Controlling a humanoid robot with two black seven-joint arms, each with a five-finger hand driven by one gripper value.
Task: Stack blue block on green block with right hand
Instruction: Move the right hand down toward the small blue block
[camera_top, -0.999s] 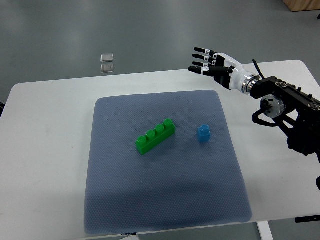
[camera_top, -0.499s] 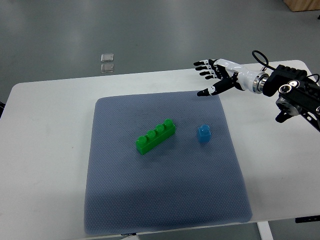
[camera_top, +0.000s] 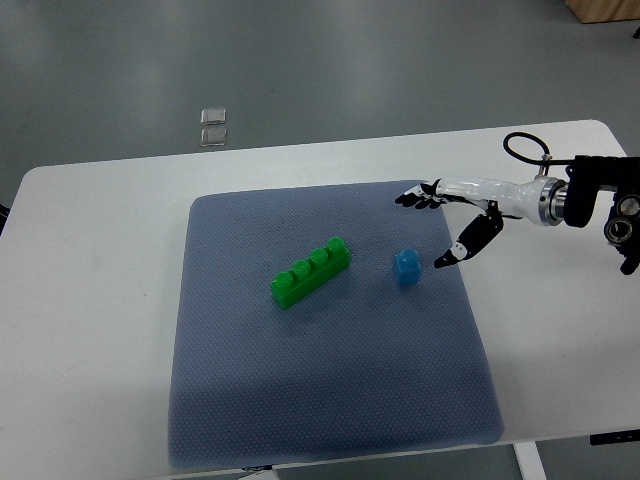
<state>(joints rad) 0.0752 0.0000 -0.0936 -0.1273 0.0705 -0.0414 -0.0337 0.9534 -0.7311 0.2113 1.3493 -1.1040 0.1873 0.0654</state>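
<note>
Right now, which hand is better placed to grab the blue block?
Right. The right hand hangs open just beside the blue block, thumb tip near it. No left arm shows in view.

- I found no text, label, brand, number or sign that could be read anywhere in my view.
- The blue block (camera_top: 407, 267) and the green block (camera_top: 311, 272) bore no print I could see.
- My right hand (camera_top: 452, 212) showed black and white casing only, without legible markings.
</note>
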